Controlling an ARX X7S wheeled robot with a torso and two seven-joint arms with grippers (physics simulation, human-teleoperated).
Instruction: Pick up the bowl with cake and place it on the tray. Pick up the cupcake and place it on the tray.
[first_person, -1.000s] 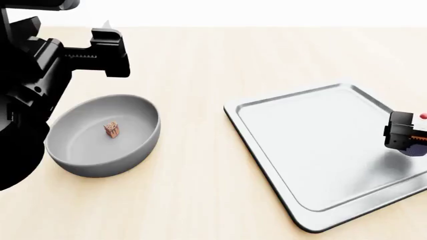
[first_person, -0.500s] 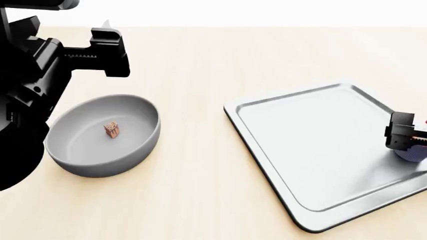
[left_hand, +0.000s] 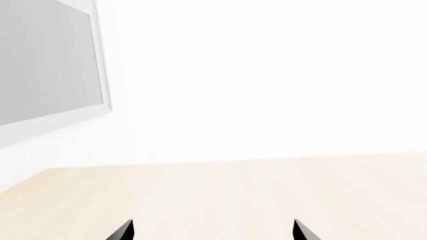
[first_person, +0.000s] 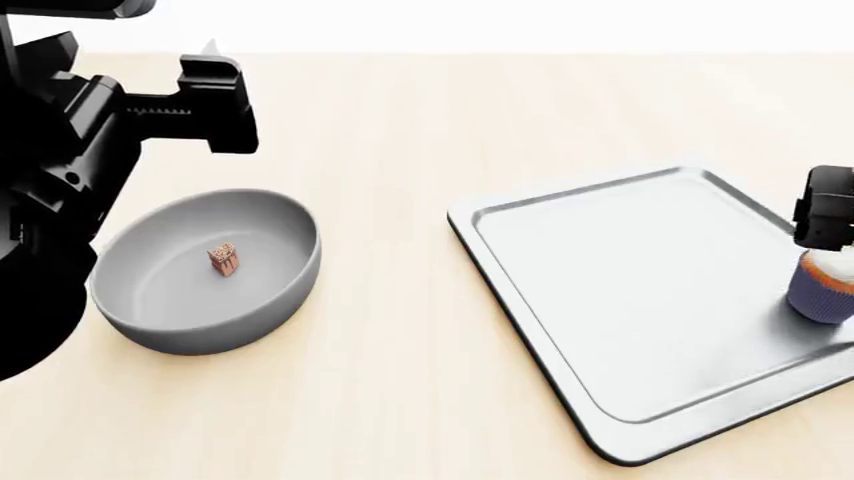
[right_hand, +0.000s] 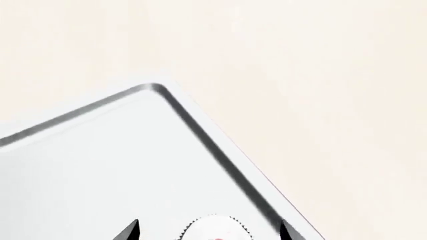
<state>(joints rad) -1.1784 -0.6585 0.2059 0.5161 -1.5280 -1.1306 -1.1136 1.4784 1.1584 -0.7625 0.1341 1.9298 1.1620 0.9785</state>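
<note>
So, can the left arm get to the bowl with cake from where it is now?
Probably yes: the left gripper hangs open just beyond the bowl with cake, and nothing lies between them.

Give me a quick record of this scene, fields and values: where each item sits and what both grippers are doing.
cupcake: standing on the tray, near its right edge
bowl: on the table, left of the tray
cake: inside the bowl
right gripper: open, above the cupcake
left gripper: open, raised, holding nothing

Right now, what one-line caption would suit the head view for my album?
Cupcake set on the tray, right gripper just above it; bowl with cake waits on the table.
</note>
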